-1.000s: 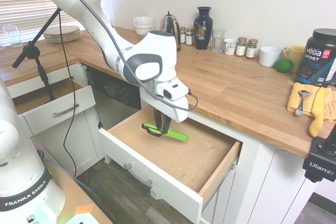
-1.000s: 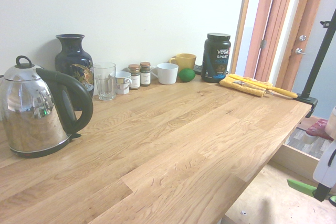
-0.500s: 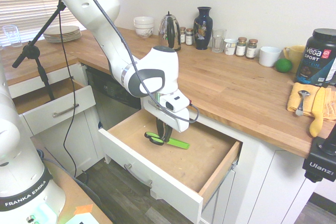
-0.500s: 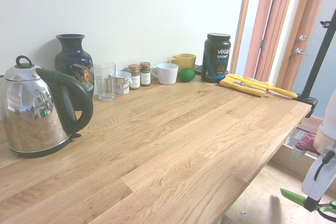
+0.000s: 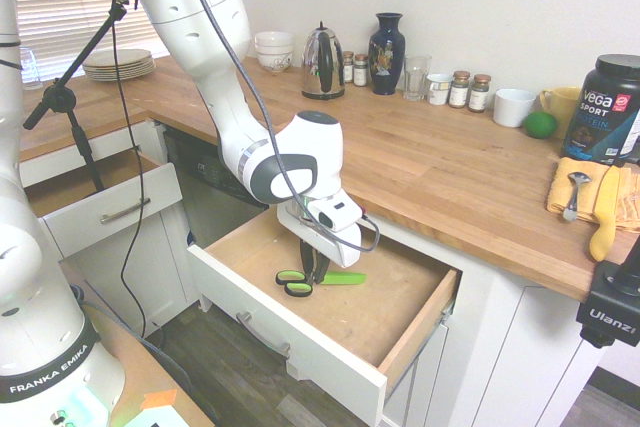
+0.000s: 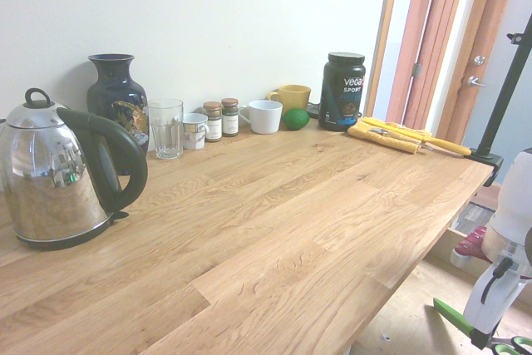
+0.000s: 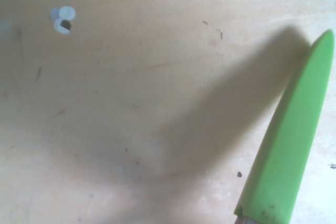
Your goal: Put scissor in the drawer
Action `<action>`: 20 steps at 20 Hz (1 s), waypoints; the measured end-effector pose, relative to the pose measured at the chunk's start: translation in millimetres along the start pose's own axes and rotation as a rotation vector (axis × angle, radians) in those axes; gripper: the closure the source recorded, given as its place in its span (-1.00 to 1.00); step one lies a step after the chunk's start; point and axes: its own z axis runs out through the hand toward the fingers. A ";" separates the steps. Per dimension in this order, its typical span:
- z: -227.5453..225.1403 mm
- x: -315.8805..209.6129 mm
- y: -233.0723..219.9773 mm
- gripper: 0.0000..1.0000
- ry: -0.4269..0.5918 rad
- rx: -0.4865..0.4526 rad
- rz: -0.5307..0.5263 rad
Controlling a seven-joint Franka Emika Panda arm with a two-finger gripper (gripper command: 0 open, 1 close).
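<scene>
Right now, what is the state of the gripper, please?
Gripper: closed on the scissor, low inside the open drawer.

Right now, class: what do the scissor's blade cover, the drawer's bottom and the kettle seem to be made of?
Scissor blade cover: probably plastic, with a smooth, uniform bright green surface.
Drawer bottom: likely wood or fibreboard, matte brown with scuffs and specks.
Kettle: polished metal body, mirror-like reflections; its black handle looks like plastic.

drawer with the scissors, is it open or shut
Open: the drawer is pulled out from under the counter, its brown bottom exposed, with the scissor inside.
</scene>
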 end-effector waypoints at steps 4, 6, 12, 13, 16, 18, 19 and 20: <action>2.3 1.0 -0.4 1.00 0.001 0.005 0.002; 5.5 1.3 -0.4 1.00 0.001 0.004 0.004; 21.1 4.8 0.0 1.00 -0.005 -0.005 0.013; 22.5 5.5 -0.2 1.00 -0.006 -0.006 0.014; 25.9 6.8 -0.3 1.00 -0.009 -0.006 0.017; 27.2 6.6 -0.1 -1.00 -0.009 -0.006 0.015; 27.3 6.6 -0.2 -1.00 -0.009 -0.006 0.014; 27.3 6.6 -0.4 -1.00 -0.007 -0.006 0.014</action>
